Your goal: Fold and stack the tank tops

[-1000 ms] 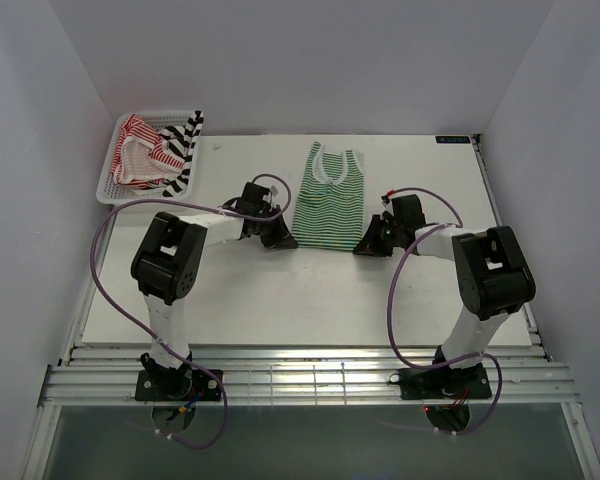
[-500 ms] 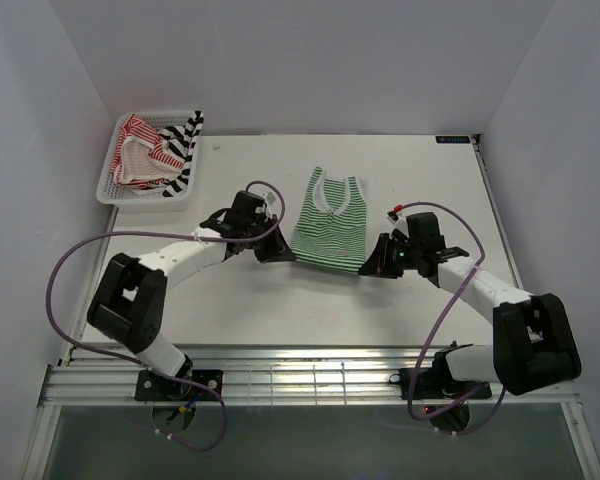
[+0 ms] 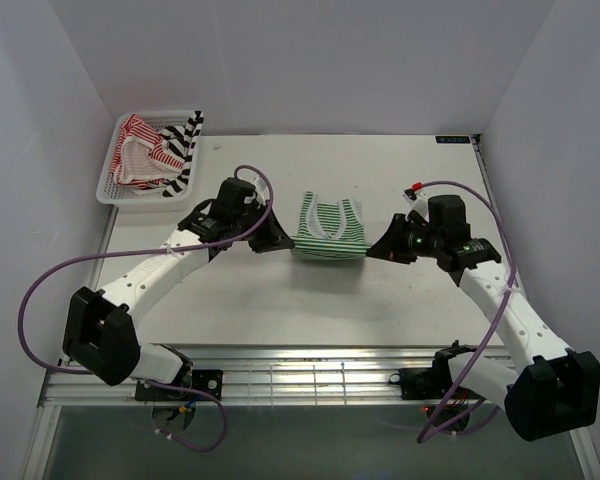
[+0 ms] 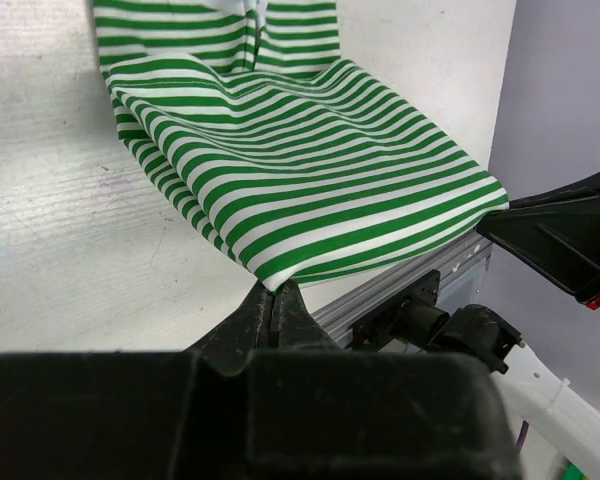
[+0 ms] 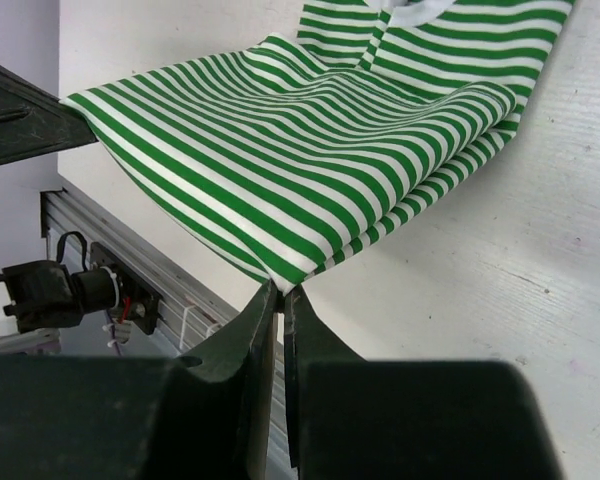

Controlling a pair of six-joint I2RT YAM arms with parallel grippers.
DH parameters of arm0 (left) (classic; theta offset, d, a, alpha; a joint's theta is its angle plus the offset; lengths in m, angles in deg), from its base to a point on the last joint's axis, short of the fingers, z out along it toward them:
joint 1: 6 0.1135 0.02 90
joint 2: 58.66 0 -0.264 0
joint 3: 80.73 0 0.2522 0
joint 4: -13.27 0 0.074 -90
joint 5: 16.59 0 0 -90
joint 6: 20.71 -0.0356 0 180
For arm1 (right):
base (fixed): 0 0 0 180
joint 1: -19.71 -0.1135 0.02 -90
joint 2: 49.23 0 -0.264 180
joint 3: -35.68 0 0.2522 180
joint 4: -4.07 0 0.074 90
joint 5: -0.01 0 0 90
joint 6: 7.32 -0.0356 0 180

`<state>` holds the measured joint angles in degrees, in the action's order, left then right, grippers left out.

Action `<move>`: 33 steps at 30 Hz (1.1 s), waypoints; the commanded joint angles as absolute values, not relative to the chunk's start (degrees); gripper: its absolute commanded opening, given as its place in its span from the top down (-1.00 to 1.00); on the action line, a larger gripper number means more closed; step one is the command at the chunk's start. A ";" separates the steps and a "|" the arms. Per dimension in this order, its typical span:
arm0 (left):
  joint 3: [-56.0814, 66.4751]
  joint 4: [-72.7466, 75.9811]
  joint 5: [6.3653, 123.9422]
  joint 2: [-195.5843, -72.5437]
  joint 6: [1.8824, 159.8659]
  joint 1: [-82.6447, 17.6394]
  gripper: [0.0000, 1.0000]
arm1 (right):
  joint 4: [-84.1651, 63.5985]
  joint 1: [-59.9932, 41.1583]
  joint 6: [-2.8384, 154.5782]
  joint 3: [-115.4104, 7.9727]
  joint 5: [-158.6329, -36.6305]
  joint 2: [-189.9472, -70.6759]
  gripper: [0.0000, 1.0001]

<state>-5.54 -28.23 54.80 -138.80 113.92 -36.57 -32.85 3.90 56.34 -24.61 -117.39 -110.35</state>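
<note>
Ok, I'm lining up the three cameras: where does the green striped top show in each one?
Top external: green top at centre, between left gripper and right gripper.
Left wrist: top fills upper middle, corner pinched by left gripper.
Right wrist: top fills upper middle, corner pinched by right gripper.
Shared landmark: metal rail at the near edge.

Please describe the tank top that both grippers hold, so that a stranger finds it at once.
On the white table, between the left gripper and the right gripper, is the tank top with thin green stripes. The red-striped top and the black-striped top lie in the basket.
</note>
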 commanded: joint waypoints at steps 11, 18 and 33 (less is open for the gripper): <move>5.79 -32.92 63.13 -143.29 111.48 -34.48 1.00 | -37.29 9.51 60.01 -34.94 -120.84 -117.86 0.85; 10.80 -31.16 62.61 -150.23 110.34 -32.55 1.00 | -35.18 11.36 60.71 -38.99 -121.45 -122.97 0.85; 23.29 -28.35 62.51 -165.88 108.06 -30.26 1.00 | -25.25 13.38 59.57 -45.84 -120.05 -136.67 0.85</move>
